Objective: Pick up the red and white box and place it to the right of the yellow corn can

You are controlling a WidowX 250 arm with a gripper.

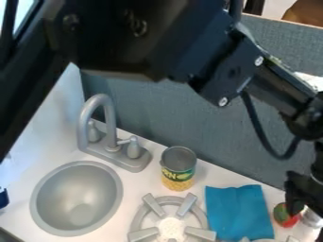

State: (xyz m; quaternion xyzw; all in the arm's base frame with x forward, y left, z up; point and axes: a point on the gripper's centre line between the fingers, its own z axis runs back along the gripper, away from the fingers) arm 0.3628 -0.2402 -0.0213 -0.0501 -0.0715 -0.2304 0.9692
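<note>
Camera view: my black gripper (302, 202) hung at the right edge, by a small round red-and-green object (285, 215) and a shiny silvery item (311, 218). Couldn't tell if clenched, released or grasping either. Red-and-green object sat just beside the flat blue cloth (238, 212). Step looked like close-in positioning; next move called for careful alignment, avoiding a knock.

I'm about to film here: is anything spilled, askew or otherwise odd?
Nothing stands out: the can stands upright, the blue cloth lies spread beside the burner, and I see no spill or damage.
</note>
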